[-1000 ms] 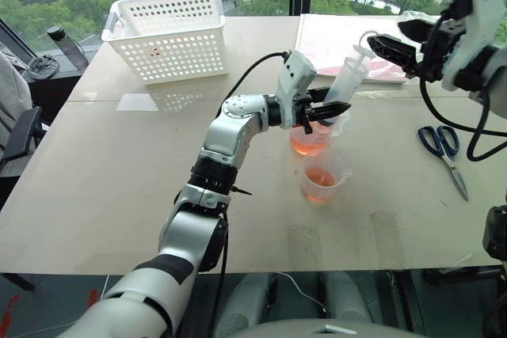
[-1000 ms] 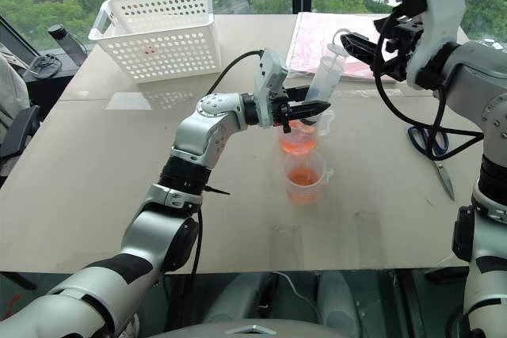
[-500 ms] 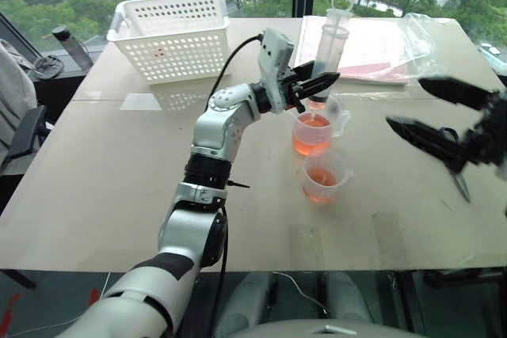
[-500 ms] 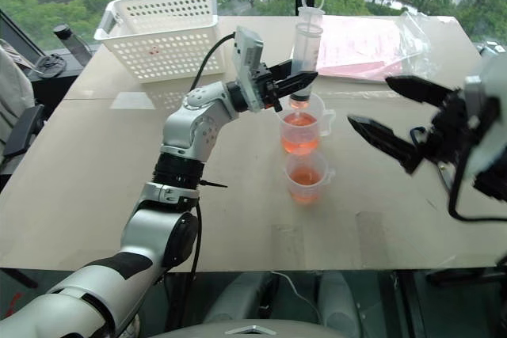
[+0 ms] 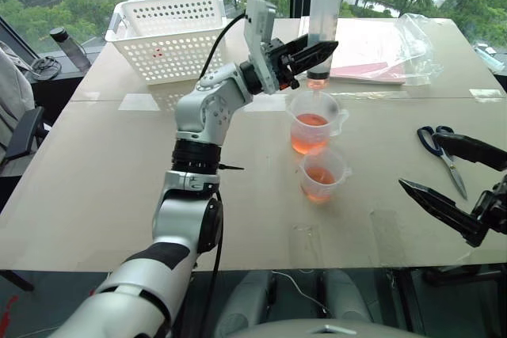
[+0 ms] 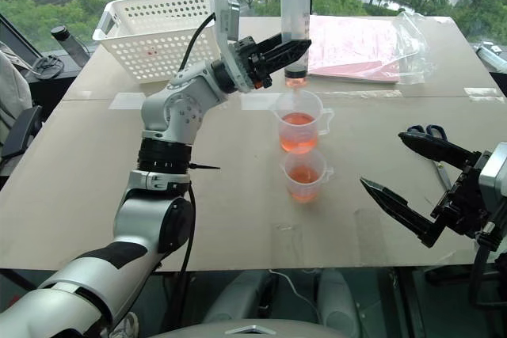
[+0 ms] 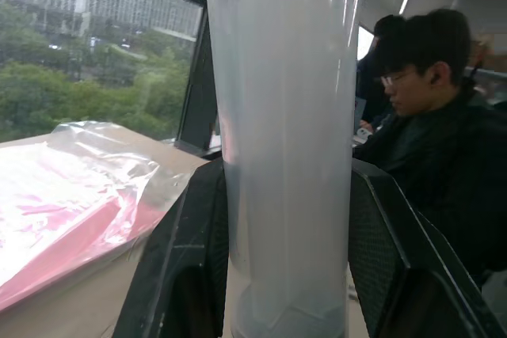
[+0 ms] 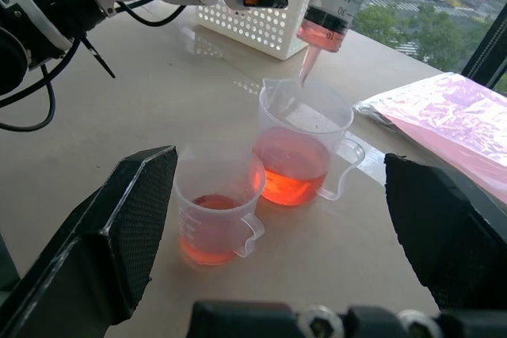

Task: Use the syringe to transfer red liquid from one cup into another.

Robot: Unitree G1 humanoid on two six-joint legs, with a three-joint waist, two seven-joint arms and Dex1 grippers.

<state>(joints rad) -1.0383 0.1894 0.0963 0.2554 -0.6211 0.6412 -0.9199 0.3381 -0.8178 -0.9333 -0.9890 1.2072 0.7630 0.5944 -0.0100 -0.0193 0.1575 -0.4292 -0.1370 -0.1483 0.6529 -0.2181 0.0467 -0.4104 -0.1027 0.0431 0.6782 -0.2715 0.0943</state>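
My left gripper (image 5: 315, 50) is shut on the syringe (image 5: 325, 13), holding its clear barrel upright with the tip just above the taller handled cup (image 5: 314, 120). A little red liquid (image 8: 321, 36) sits at the barrel's bottom. The taller cup holds red liquid (image 5: 310, 138) in its lower part. Right in front of it, the smaller cup (image 5: 321, 176) also holds some red liquid. In the left wrist view the barrel (image 7: 285, 140) stands between the black fingers (image 7: 190, 267). My right gripper (image 5: 420, 161) is open and empty, low at the front right, apart from both cups.
Blue-handled scissors (image 5: 444, 148) lie on the table near the right gripper. A white perforated basket (image 5: 170, 33) stands at the back left, and a pink sheet in a plastic bag (image 5: 380, 45) lies at the back right. A seated person (image 7: 428, 116) shows beyond the table.
The right gripper left the plunger's top and drew back and down to the front right. The left gripper raised the syringe from a tilt to upright, lifting its tip out of the taller cup.
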